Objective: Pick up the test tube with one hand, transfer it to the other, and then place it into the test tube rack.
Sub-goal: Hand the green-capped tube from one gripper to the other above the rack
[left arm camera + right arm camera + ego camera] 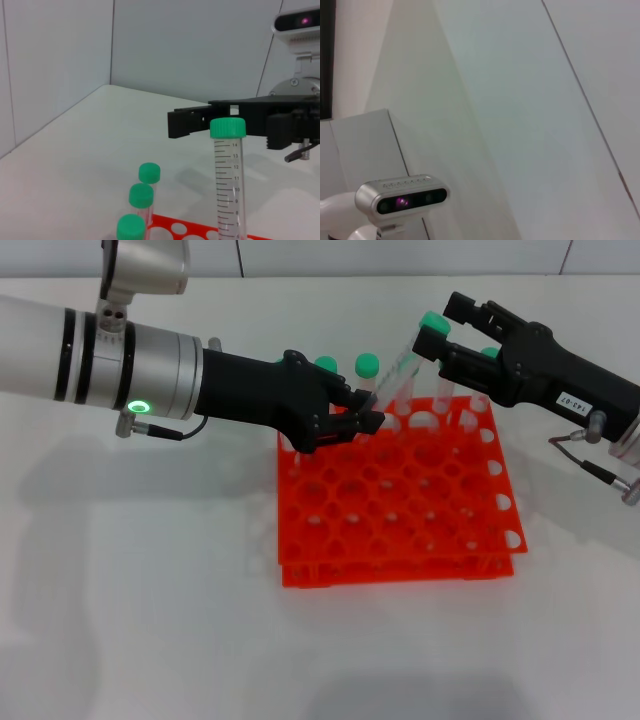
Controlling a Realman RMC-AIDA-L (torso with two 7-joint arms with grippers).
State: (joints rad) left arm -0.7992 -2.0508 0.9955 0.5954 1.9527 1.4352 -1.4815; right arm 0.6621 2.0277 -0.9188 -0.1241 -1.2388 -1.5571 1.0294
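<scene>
Head view: we are passing the test tube (398,368) above the rack's (400,500) twelve o'clock edge.
Our left gripper (365,410) is clamping its lower end; our right gripper (432,340) is standing open around its cap.

Test tube (228,185): clear smooth plastic, printed graduations, ribbed green plastic cap. Test tube rack (400,502): glossy orange plastic. Left gripper (362,412): matt black plastic. Table (150,620): smooth matt white.

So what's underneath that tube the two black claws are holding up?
Below the test tube lies the back of the orange rack, holes open. The left gripper clamps its lower end, the right gripper sits at its cap. The tube's tip hides behind the left jaws.
</scene>
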